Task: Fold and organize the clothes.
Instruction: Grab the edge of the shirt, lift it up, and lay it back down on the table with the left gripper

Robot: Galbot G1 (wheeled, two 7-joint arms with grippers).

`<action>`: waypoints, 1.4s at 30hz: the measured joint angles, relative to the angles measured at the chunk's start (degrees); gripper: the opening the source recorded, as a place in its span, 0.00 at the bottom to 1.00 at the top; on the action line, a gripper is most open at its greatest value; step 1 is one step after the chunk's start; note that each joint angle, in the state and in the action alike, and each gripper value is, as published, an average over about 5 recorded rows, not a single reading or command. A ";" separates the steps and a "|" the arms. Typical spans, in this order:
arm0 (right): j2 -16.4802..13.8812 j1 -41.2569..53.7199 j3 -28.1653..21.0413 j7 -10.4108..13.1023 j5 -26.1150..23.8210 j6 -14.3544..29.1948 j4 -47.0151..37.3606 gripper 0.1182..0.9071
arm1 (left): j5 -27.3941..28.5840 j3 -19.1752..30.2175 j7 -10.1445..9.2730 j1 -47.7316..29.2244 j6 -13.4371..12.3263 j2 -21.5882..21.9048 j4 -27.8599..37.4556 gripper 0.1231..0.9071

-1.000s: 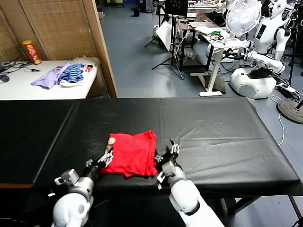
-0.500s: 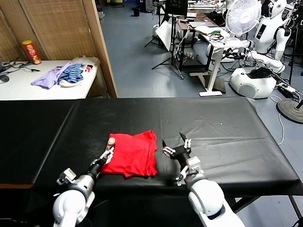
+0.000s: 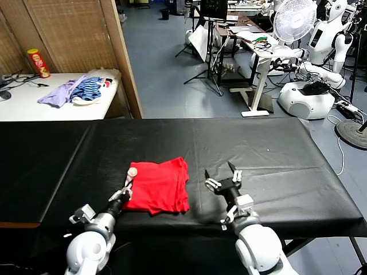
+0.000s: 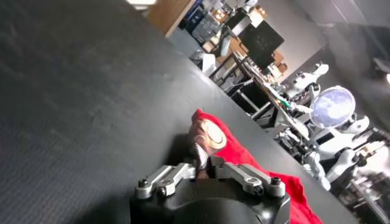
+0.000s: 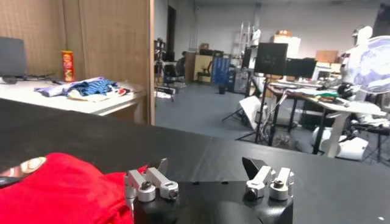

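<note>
I can read no words or numbers anywhere; the red canister [image 3: 38, 62] (beyond the black table [image 3: 275, 149]) carries a label too small to read.

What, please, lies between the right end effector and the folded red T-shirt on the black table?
Nothing: in the head view only bare black table cover separates the open right end effector from the red T-shirt.

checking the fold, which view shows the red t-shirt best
Head view: the whole folded red T-shirt on the black table. Left wrist view shows one edge by the left claw; right wrist view only a corner.
</note>
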 joint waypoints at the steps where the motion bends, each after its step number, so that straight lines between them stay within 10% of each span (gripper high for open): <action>1: 0.21 -0.40 0.34 0.54 -0.50 -0.81 0.36 0.86 | 3.28 0.19 0.24 0.26 -0.70 0.19 -0.35 0.05; 10: 1.98 -3.59 2.33 1.97 -3.86 -4.82 3.15 0.86 | 37.37 -0.75 1.06 1.55 -5.25 4.23 -2.16 0.04; 21: 2.30 -3.56 2.43 1.75 -3.68 -5.29 3.27 0.86 | 63.27 -7.52 1.60 2.17 -7.13 15.69 -5.54 0.04; 36: 1.64 -5.00 3.01 -0.92 -1.87 -4.73 3.04 0.86 | 44.93 7.33 4.63 3.60 -8.17 8.84 -8.11 0.05; 42: -0.53 -3.68 2.15 -3.40 3.02 -5.64 1.48 0.86 | 42.97 14.79 8.47 2.68 -10.13 4.08 -5.89 0.36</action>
